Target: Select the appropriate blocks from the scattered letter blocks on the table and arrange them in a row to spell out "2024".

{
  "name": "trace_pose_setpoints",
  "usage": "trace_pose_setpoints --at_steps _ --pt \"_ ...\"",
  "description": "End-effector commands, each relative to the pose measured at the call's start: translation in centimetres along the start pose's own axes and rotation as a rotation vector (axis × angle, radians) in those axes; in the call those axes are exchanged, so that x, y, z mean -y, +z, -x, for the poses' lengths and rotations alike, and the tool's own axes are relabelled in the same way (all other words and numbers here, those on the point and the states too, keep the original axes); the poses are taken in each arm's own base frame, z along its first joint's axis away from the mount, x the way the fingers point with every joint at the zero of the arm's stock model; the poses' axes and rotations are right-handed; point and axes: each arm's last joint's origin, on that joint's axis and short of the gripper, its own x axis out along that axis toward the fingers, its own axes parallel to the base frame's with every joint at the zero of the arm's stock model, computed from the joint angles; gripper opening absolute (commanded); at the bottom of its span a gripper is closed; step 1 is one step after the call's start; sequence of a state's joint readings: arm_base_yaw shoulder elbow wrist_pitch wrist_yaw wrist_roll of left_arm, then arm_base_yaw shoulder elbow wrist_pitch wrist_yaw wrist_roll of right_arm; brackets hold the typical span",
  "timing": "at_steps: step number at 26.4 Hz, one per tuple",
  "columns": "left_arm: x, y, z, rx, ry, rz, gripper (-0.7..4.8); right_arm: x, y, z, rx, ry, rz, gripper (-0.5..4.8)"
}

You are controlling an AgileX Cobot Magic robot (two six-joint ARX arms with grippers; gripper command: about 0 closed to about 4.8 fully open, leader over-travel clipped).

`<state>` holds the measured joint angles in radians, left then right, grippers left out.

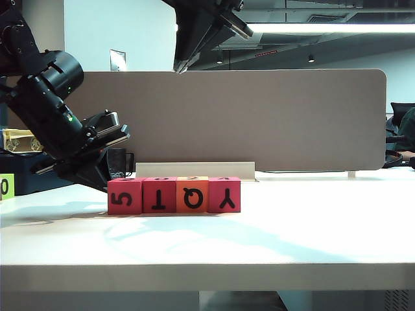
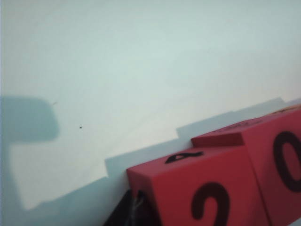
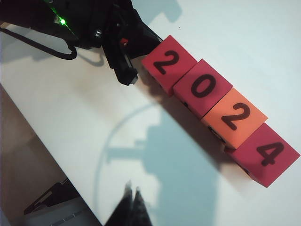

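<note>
So the near part of the table [image 1: 207,253] is just bare white top right up to its rounded front edge, plenty of open room there. Further back sit the blocks [image 1: 174,195], four in a tight row, faces touching, left of centre. From the front they read 5, T, Q, Y, but the right wrist view looks down on the tops and they spell 2024: pink, pink, orange, pink. Looks like the spelling is basically done; what's left, at a guess, is just backing the arms off.

The left gripper [image 1: 107,139] is clenched with nothing in it, sitting just beside the row's left end, close to the "2" block, whether it's touching is hard to call. That's the tight spot. The right gripper [image 3: 131,202] is also clenched and empty, hanging high above the table. Behind the row is a low white strip, then the partition [image 1: 259,116]. To the right it's wide open.
</note>
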<state>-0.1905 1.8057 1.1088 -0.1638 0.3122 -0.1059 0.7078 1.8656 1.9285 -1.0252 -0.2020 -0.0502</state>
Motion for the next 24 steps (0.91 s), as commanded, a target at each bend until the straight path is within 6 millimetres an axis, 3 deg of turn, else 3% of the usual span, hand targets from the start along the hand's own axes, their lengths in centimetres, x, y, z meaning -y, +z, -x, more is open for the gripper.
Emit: trace_pose_setpoints --at_steps 1,8,12,16,18,24 --pt "0.1 0.3 0.1 0.02 -0.009 -0.007 -0.06 -0.2 0.2 0.4 0.024 -0.001 0.01 -0.01" --pt "0.0 0.5 0.3 0.028 0.041 0.003 -0.06 0.0 0.2 0.4 0.022 -0.061 0.015 -0.01" --pt "0.5 1.4 1.8 0.044 0.05 -0.006 -0.06 0.9 0.1 0.9 0.023 -0.128 0.02 -0.01" --pt "1.6 2.7 5.3 0.14 0.107 -0.054 -0.06 2.5 0.0 1.7 0.035 -0.168 -0.016 -0.01" --pt "2.7 3.4 8.9 0.227 0.149 -0.089 -0.06 4.3 -0.3 2.2 0.027 -0.191 -0.063 -0.01" --pt "4.9 2.9 14.5 0.274 0.157 -0.205 -0.06 6.2 -1.6 2.9 -0.049 -0.162 -0.126 -0.01"
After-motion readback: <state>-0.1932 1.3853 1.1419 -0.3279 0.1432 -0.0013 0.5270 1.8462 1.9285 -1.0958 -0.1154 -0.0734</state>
